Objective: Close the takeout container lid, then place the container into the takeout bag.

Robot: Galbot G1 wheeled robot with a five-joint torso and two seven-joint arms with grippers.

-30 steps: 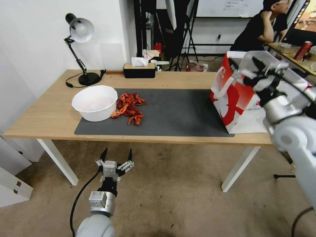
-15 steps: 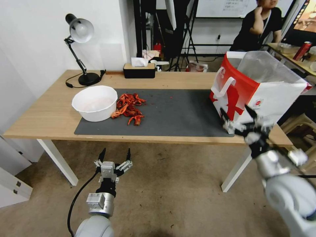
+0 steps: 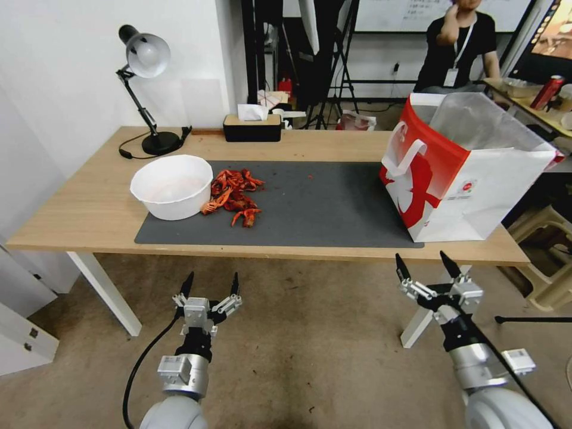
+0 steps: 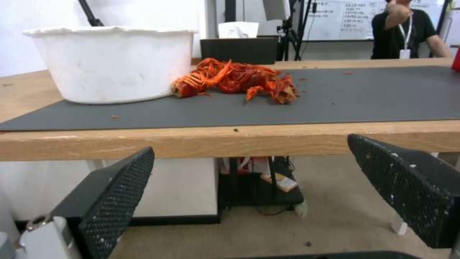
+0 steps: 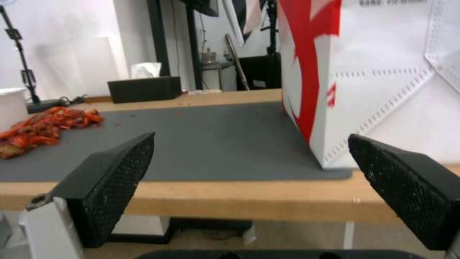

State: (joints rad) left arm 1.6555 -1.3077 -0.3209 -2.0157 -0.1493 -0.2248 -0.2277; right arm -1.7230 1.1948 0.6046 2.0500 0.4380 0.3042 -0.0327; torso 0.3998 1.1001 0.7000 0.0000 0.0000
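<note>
Head view: both arms low in front of the table [image 3: 333,253], below its near edge. Left pincer [image 3: 210,285] and right pincer [image 3: 428,267] both spread wide, fingers well apart, empty, touching nothing. Takeout bag [image 3: 459,173] upright at the table's right end, part on the grey mat [image 3: 322,208], mouth open, clear plastic takeout container showing in it. Takeout container nowhere on the table; it lies within the bag. Judged step: placing apparently over, right arm still moving, left nearly still. White bowl [image 3: 173,186] on the mat's left end, touching a heap of red crayfish shells [image 3: 234,195]; neither part of the task.

Left wrist view: left fingers [image 4: 115,201] splayed, bowl and shells beyond the table edge.

Right wrist view: right fingers [image 5: 110,180] splayed, bag corner just beyond, well apart from the pads.
</note>
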